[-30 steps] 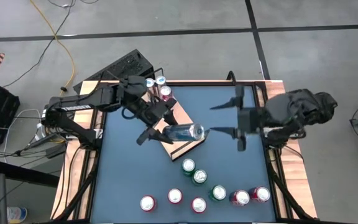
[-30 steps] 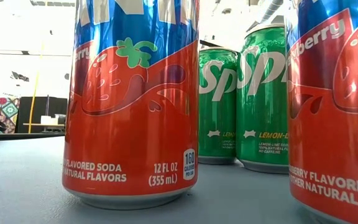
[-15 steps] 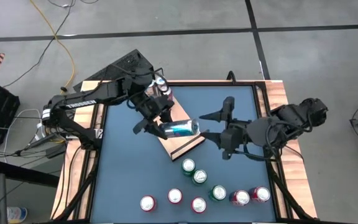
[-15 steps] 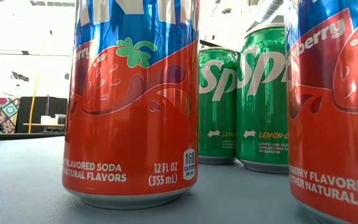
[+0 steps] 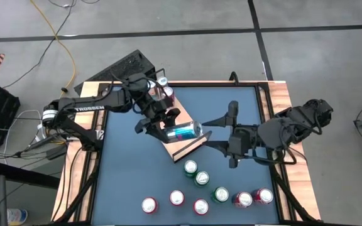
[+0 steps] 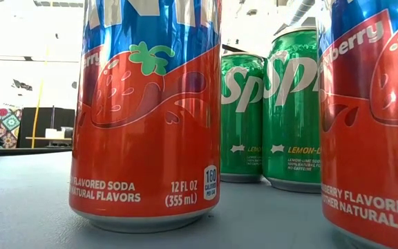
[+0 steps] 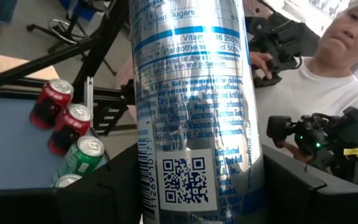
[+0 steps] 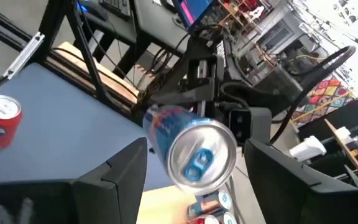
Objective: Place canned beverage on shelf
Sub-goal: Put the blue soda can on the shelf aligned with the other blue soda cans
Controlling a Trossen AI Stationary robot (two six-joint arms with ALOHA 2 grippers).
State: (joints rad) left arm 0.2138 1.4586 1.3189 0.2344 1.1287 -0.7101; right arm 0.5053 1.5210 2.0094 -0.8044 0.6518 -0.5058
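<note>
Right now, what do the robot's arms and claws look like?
Both arms are dark, jointed metal. The left arm has white letters along its side and a pale band near its base. The left gripper and right gripper each have two thin black fingers.

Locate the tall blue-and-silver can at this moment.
In the high view the tall can lies on its side over the shelf, left of centre, held by the left gripper; the right gripper, jaws open, faces its top end.

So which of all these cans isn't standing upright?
The slim blue-and-silver can held sideways over the shelf by the left gripper; every other can stands upright.
</note>
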